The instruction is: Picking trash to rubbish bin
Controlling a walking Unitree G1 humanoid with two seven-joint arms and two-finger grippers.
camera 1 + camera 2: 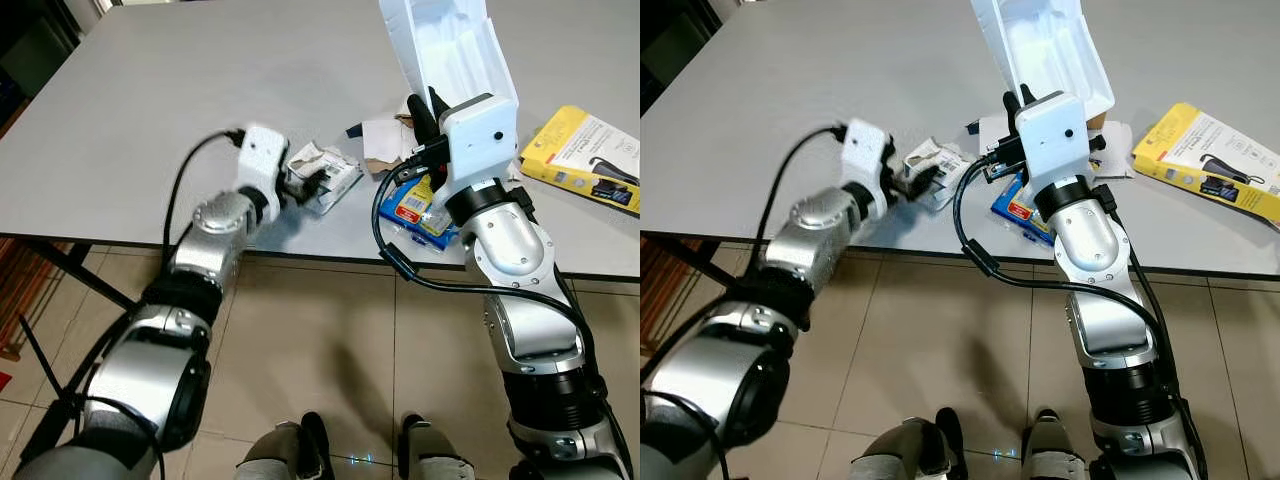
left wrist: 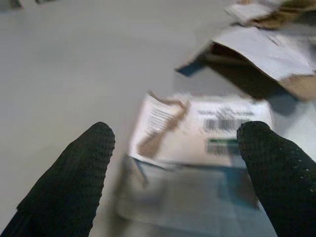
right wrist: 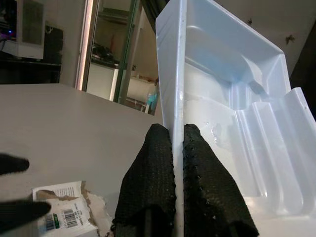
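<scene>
Fingers (image 2: pixel 74 182) of the left gripper (image 2: pixel 173 177) spread apart, straddling the torn packet (image 2: pixel 197 131) lying flat on the table (image 1: pixel 150 120) just ahead; right gripper (image 3: pixel 177 173) clamps the white plastic tray (image 3: pixel 232 123) aloft.

Left arm reaches forward, its hand (image 2: pixel 175 163) low with fingers (image 2: pixel 74 180) spread wide apart; right arm is bent upward, its hand (image 3: pixel 177 148) raised, fingers (image 3: pixel 150 182) pinched together.
</scene>
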